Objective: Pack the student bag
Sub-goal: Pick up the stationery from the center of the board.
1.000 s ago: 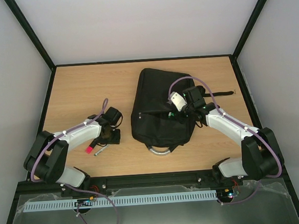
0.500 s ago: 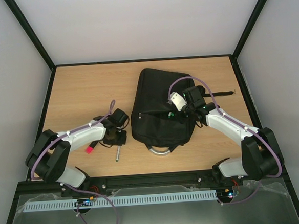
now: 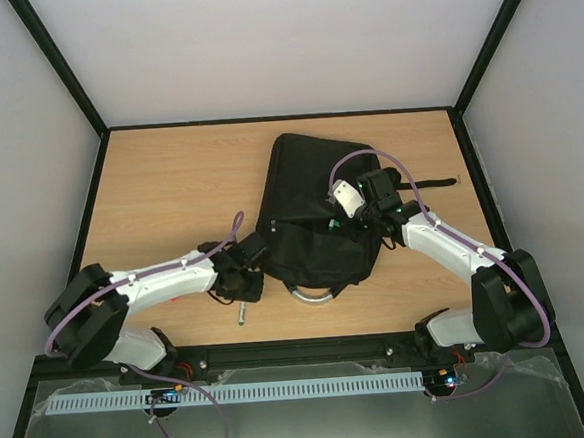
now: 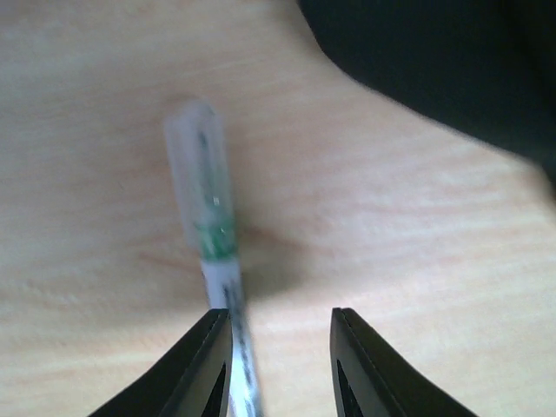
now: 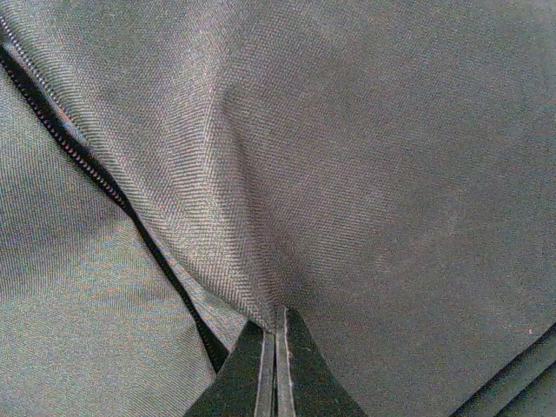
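My right gripper [image 5: 276,369] was closed flat on a fold of the bag [image 3: 315,192], pinching the black fabric just beside a zip [image 5: 95,178]. The bag lay at the middle of the table [image 3: 160,188], its grey handle [image 3: 312,296] toward my bases. Whether the pocket under that fold stood open could not be determined from any view.

My left gripper [image 4: 278,369] was low over the table, just beside the bag's near left corner. Its jaws stood partly apart, holding nothing. A pen [image 4: 204,208] lay flat on the wood, its capped end pointing away from the wrist. Its barrel ran in along the inner face of one finger, with free space to the other.

Status, as judged: packing was at an early stage. The pen was outside the bag and not clamped. No item was visible inside the bag. Remaining: close on the pen, lift it, carry it to the pinched fold, insert it.
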Available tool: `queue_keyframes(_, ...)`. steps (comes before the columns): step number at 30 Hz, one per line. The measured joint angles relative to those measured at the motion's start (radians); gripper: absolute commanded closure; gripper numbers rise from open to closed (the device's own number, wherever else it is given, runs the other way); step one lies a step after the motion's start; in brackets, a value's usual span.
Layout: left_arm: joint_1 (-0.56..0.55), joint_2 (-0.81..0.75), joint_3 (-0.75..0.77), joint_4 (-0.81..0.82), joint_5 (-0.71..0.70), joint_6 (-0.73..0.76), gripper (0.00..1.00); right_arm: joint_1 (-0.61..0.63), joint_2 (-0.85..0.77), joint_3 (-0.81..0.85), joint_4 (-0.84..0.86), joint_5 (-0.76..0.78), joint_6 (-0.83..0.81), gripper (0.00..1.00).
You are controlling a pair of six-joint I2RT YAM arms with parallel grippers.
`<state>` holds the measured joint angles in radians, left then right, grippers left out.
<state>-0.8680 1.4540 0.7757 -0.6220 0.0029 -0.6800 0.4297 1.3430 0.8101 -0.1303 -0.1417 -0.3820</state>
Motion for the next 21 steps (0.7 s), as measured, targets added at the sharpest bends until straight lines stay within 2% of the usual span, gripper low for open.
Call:
queue_keyframes(6,-0.094,-0.087,-0.046,-0.02,-0.002,-0.09,0.69,0.0,0.0,0.0,-0.003,-0.006,0.0,0.99)
queue_keyframes(18,-0.123,0.0,-0.05,-0.046,-0.091,-0.14,0.76,0.0,0.0,0.0,-0.005,-0.008,0.0,0.99)
queue_keyframes(21,-0.126,0.014,-0.048,-0.043,-0.097,-0.141,0.87,0.0,0.0,0.0,-0.005,-0.008,0.0,0.99)
